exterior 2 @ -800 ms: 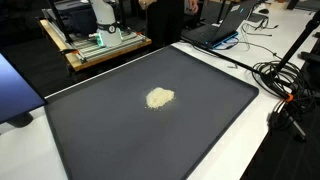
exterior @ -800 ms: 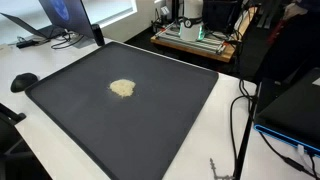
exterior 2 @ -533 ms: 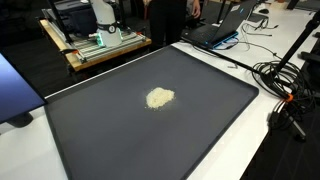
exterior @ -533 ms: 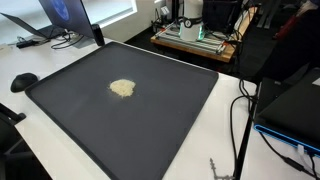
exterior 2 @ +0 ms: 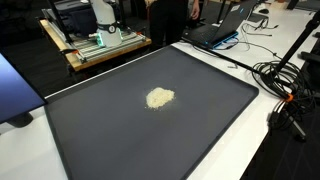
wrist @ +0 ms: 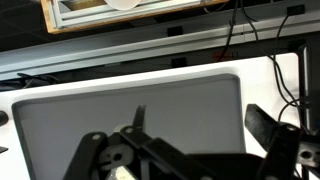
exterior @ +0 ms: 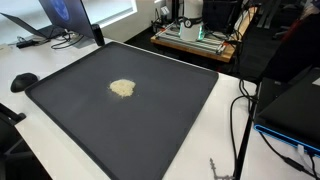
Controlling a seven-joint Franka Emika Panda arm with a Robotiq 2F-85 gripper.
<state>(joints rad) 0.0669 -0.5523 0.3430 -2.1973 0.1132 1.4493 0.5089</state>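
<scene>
White table (exterior: 52, 64) bearing a dark mat (wrist: 190, 100), which spreads beneath and beyond the fingers (wrist: 268, 130). Gripper (wrist: 175, 140), wrist view: fingers wide apart, holding nothing. Pale crumbly lump (exterior: 122, 88) near the mat's middle in both exterior views; its place relative to the fingers cannot be told.

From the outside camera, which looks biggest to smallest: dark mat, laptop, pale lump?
Dark mat, largest by far.
Laptop, though it sits farther from the camera.
Pale lump, smallest.
</scene>
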